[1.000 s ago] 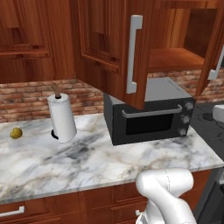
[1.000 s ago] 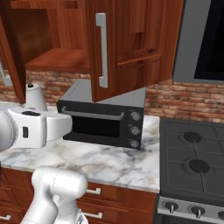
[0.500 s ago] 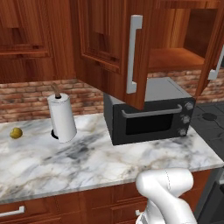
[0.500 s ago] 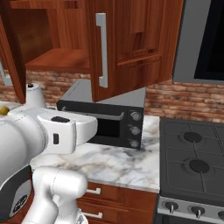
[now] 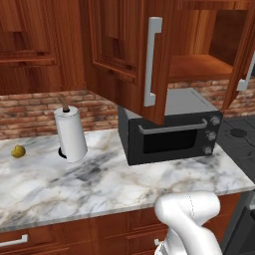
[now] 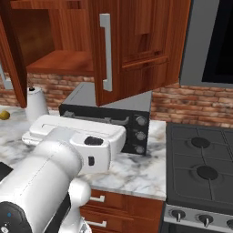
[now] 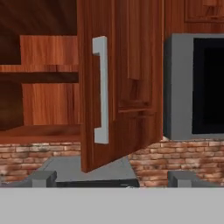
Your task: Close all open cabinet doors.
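Swinging to the right, the arm (image 6: pixel 68 150) crowds the right view; gripper (image 7: pixel 112 178) wide, it could clip the toaster oven (image 5: pixel 172 132) before reaching that open cabinet door (image 7: pixel 118 83).

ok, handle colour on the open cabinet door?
Silver-grey bar handle on the reddish-brown door; clearest in the hand view.

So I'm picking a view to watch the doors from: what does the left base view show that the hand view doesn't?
Left base view alone: the paper towel roll, a small yellow-green fruit and the marble counter. Hand view alone: the dark-screened grey panel right of the door. Shared: the open cabinet door with its bar handle, the shelf and the toaster oven.
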